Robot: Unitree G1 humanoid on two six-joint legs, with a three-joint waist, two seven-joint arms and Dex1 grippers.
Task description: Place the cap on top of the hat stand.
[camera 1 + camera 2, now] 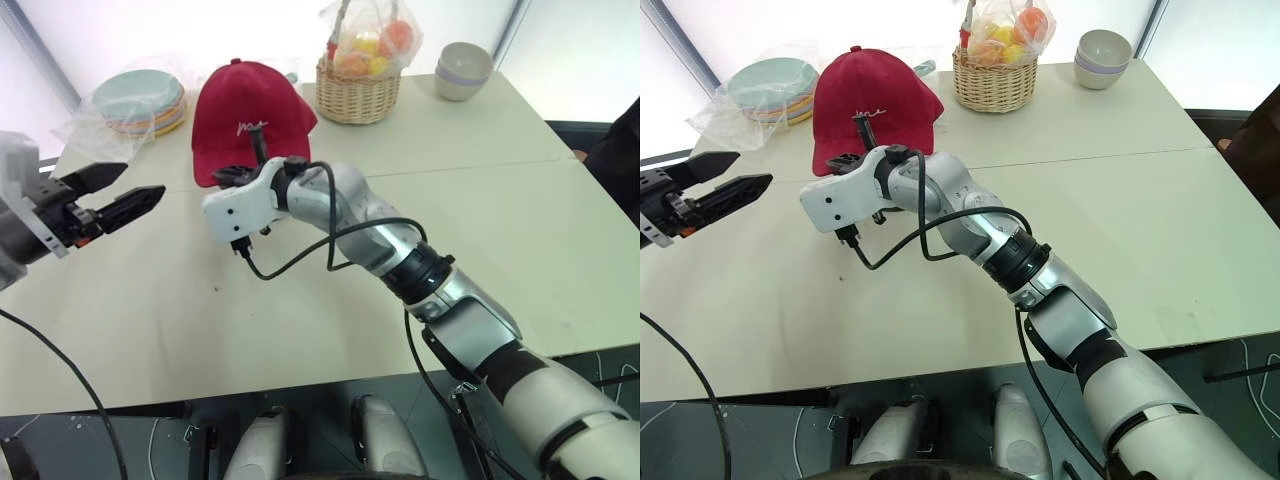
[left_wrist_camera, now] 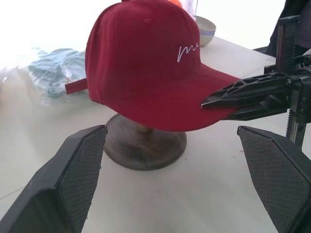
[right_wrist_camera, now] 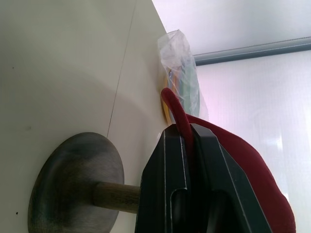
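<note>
Red cap (image 2: 141,63) seated over the hat stand (image 2: 144,146) on the table (image 1: 500,230); right gripper (image 3: 189,145) pinches the brim edge; left gripper (image 1: 125,195) stands beside it, fingers spread wide, empty.

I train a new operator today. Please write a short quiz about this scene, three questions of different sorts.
1. True or false: the red cap already sits on the hat stand.
2. Which part of the cap does the right gripper pinch? A) brim B) back strap C) top button
3. Fill in: the fingers of the left gripper are ____.

Key:
1. True
2. A, the brim
3. open, holding nothing
</note>
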